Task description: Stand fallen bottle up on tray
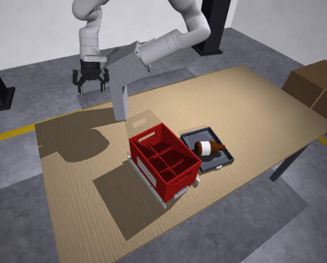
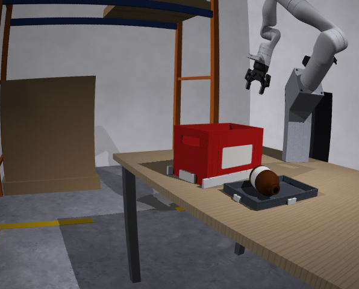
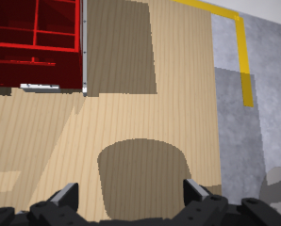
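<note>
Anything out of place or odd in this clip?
Yes: the brown bottle lies on its side in the dark tray beside the red crate, neck pointing away from the crate. Nothing looks spilled or broken. The tool hangs open and empty, high above the table's far edge.

A long rectangular table of pale ribbed wood [image 1: 243,113] on dark square legs stands on a grey concrete floor [image 1: 16,212] marked with a yellow line. Directly on the tabletop sits a red plastic crate with inner dividers [image 1: 165,161], hemmed at its base by short pale grey blocks [image 2: 187,176] that look to be resting on the wood, though the contact is hard to judge. Just beside the crate lies a shallow dark grey rectangular tray [image 1: 217,165]. At the table's far edge stands an upright grey pedestal block [image 2: 294,139].
</note>
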